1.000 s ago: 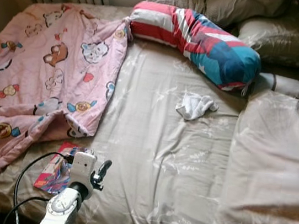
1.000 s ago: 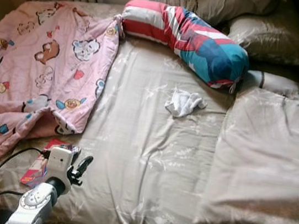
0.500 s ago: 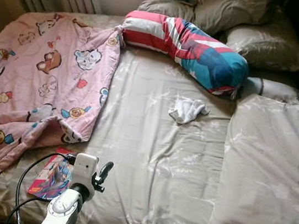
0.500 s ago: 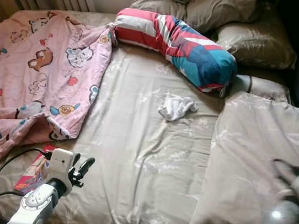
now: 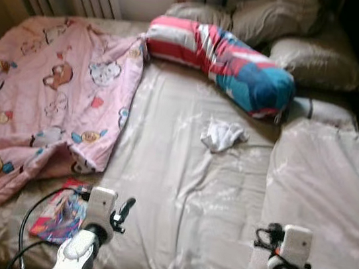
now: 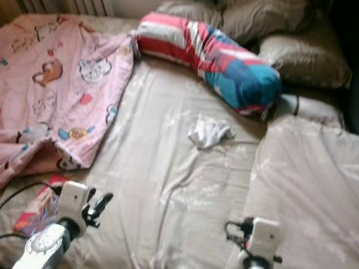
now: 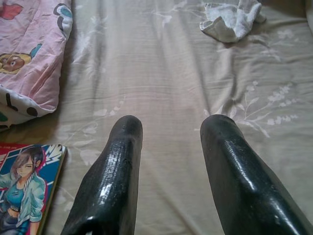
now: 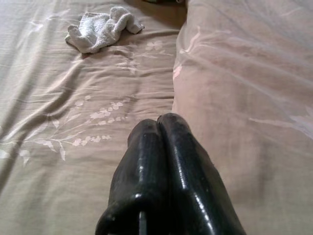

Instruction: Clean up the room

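The bed looks barely started, as far as I can judge: nothing is gathered and each gripper is empty. The pink cartoon blanket sprawls rumpled over the left side, its long run going from the head edge down toward the foot. A folded beige duvet lies along the right edge. The striped bolster rests near the head edge, its long axis slanting from the blanket's top corner across toward the right, teal end pointing at the duvet. Small things are left too: a white cloth crumpled mid-bed, with no clear axis, and a comic book at the foot edge, just beside the blanket's hem.

The left gripper hovers over bare sheet near the foot edge, fingers spread apart. The right gripper hangs by the duvet's inner edge, fingers pressed together on nothing.
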You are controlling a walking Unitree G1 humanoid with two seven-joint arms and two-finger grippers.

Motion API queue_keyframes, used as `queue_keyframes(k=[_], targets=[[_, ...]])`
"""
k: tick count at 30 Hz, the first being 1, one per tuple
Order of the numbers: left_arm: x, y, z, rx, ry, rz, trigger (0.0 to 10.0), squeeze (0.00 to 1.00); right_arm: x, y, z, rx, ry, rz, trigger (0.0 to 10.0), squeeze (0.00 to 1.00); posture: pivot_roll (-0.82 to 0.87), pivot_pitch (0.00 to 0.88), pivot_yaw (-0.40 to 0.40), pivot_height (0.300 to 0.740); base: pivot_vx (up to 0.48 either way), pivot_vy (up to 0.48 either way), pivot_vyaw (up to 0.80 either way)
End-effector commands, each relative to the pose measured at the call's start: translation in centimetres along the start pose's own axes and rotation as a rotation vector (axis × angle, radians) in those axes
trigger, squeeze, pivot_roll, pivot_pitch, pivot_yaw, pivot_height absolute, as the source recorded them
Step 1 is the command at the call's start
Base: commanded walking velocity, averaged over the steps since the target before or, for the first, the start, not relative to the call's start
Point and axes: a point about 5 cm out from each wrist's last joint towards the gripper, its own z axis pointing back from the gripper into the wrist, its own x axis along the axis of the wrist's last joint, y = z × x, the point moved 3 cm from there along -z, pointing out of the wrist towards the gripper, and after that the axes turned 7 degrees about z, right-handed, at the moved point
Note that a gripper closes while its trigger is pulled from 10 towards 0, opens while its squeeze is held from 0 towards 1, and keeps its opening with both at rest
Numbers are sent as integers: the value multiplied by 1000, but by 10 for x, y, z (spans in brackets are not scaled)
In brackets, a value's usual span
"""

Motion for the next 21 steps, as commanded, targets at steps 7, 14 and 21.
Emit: queue_keyframes(k=[7,14,21], targets=[[-13,4,6,57,17,38,10000,0,1,-15,-5,-45,5,-38,10000,0,-49,207,-2,740,0,0,0],[-11,20,13,112,-3,25,10000,0,9,-6,-12,-12,-29,-58,10000,0,-45,162,4,740,0,0,0],[-9,23,14,132,-19,5,10000,0,3,1,-10,-1,-14,-70,10000,0,-37,145,4,740,0,0,0]])
